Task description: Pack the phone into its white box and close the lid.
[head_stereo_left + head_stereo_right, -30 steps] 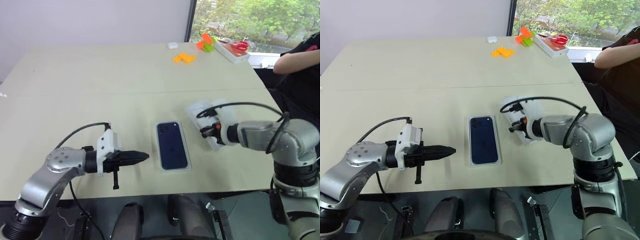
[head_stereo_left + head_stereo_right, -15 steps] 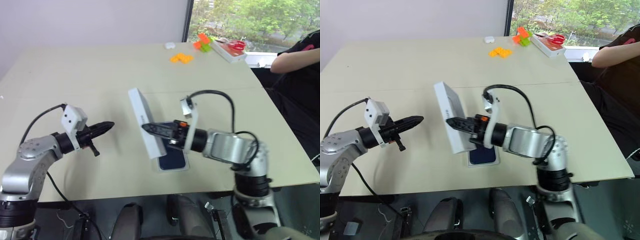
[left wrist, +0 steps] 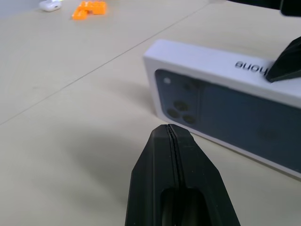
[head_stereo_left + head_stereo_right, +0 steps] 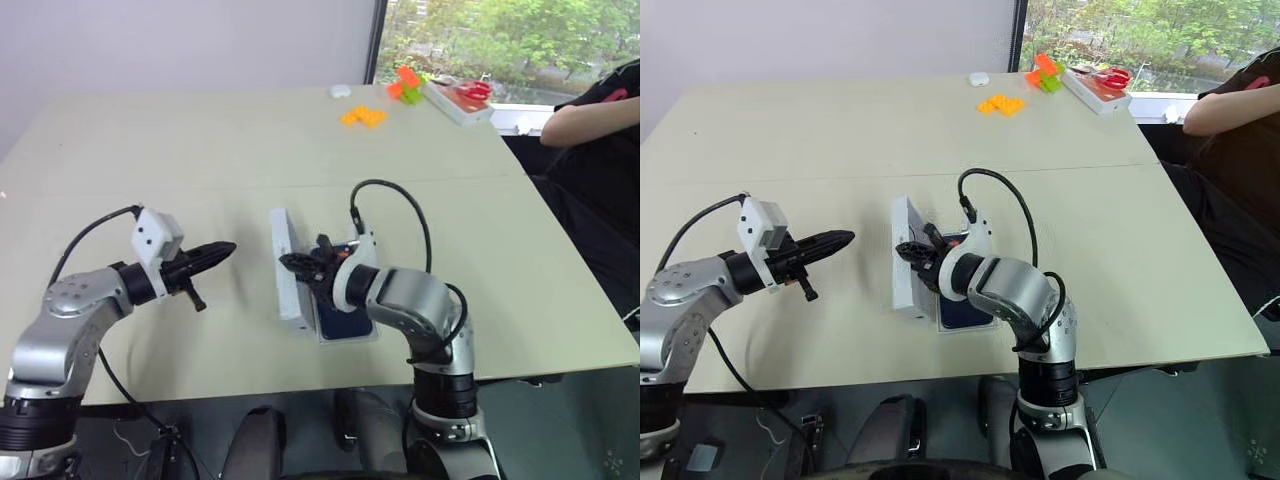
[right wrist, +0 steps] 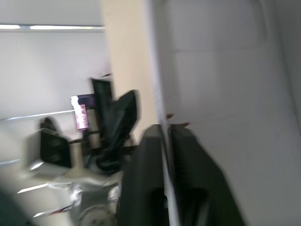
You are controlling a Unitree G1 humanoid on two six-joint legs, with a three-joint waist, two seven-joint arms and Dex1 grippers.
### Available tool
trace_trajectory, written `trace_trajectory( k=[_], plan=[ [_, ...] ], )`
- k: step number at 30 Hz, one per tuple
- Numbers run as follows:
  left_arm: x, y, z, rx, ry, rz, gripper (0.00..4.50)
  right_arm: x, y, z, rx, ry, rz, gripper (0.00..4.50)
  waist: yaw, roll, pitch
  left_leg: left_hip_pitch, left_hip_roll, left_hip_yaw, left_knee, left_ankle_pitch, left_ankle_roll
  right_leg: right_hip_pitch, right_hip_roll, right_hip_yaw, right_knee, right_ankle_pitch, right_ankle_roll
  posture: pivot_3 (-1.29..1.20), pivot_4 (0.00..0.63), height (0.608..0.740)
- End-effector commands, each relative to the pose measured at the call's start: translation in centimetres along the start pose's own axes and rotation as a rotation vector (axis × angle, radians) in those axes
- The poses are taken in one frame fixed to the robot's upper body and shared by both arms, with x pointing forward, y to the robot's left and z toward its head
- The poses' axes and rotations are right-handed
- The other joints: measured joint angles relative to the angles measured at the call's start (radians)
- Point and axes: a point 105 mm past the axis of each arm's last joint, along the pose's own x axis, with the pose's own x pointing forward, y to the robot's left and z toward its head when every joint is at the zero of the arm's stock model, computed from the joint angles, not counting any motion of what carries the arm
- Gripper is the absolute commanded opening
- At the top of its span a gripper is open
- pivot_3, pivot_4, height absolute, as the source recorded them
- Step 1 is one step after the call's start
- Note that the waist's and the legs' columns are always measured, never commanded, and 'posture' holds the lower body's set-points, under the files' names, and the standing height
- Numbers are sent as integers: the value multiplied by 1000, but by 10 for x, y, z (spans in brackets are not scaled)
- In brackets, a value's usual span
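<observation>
1. Head views: the lid (image 4: pixel 285 275), a shallow white cardboard cover, stands on one long edge on the table (image 4: pixel 200 150), tilted, just left of the white box (image 4: pixel 372 335). The phone (image 4: pixel 345 315), glossy and dark blue, lies flat inside that box. The right gripper (image 4: pixel 290 262) is clamped on the lid's upper edge. The left gripper (image 4: pixel 225 250), fingers pressed together and empty, hovers well to the left of the lid.
2. The table is matte pale beige with a seam across it. At its far end, by a window, lie orange blocks (image 4: pixel 365 116). A person's arm (image 4: pixel 585 120) rests at the far right.
3. A second ago the right arm reached to the right of the phone. Half a second ago it held the lid higher, above the box. The left arm has drawn back leftward.
4. Left wrist view: the closed black fingertips (image 3: pixel 171 136) point at the lid's printed face (image 3: pixel 225 113), a dark phone picture framed in white.
5. Right wrist view: the lid's thin white wall (image 5: pixel 157 94) runs between the two black fingers (image 5: pixel 146 155), which pinch it.
</observation>
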Motion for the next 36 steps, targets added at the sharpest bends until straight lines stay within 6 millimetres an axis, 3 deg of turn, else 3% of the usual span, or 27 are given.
trace_trajectory(
  k=[1,5,12,19,23,26,29,32,36],
  plan=[
    [11,-15,12,32,-36,-61,0,-7,8,3,-40,-22,40,2442,-1,0,0,0,0,0,0,0,0,0,0,0,0,0,0,0,150,740],
    [25,-31,11,16,-53,-128,0,-27,17,35,-207,-112,75,4449,-1,1,0,0,0,1,0,0,0,0,0,0,0,0,0,0,150,740],
    [45,-56,18,-2,-109,-213,0,-62,14,81,-541,-151,-20,4449,2,2,-1,-1,-1,1,0,0,1,2,0,0,-1,-1,2,0,150,740],
    [65,-90,16,7,-86,-332,0,-74,-5,107,-819,-165,-217,4449,1,2,-1,-2,-2,2,-1,0,1,3,3,2,0,-2,3,0,150,740],
    [66,-73,22,-51,-84,-240,0,-78,-11,115,-952,-161,-278,4449,0,2,-1,-2,-1,2,0,-1,1,3,5,3,0,-2,4,0,150,740],
    [59,-53,34,-218,-137,-169,0,-80,-13,118,-1052,-157,-307,4449,1,2,-1,-2,0,2,0,-1,1,2,6,3,0,-2,4,0,150,740],
    [43,-14,38,-458,-184,-15,0,-81,-16,118,-1190,-136,-349,4449,0,2,-1,-2,0,2,0,-1,1,2,6,2,0,-2,4,0,150,740],
    [26,12,17,-526,-102,167,0,-82,-20,114,-1322,-90,-364,3607,-2,2,-1,-1,1,2,0,-1,2,2,8,2,0,-2,4,0,150,740],
    [19,6,1,-466,28,194,0,-82,-22,106,-1444,-27,-345,1531,2,2,-1,0,1,1,0,-1,2,0,8,1,0,-2,4,0,150,740]
  ],
)
